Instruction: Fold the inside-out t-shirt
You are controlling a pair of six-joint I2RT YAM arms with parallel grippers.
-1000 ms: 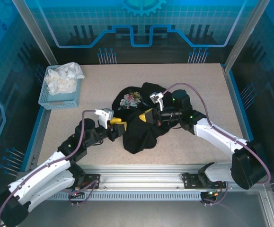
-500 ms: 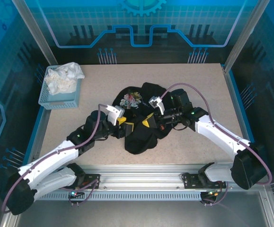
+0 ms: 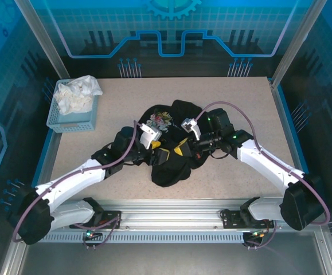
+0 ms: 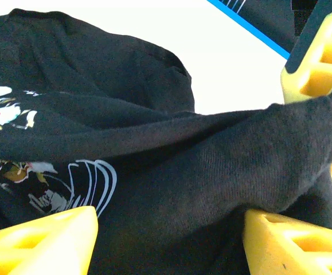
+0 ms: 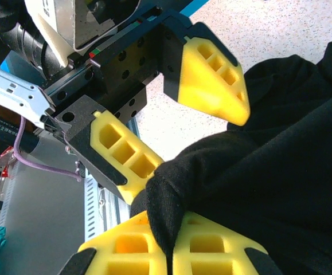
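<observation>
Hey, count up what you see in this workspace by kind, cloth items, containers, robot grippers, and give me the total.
Cloth items: 2, the black t-shirt and the white cloth
Containers: 1, the blue basket holding the white cloth
Grippers: 2, the left gripper and the right gripper, both at the t-shirt
Total: 5

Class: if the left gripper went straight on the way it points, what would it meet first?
Almost certainly the black t-shirt: the fold pinched by the right gripper lies between the open fingers of the left gripper.
</observation>
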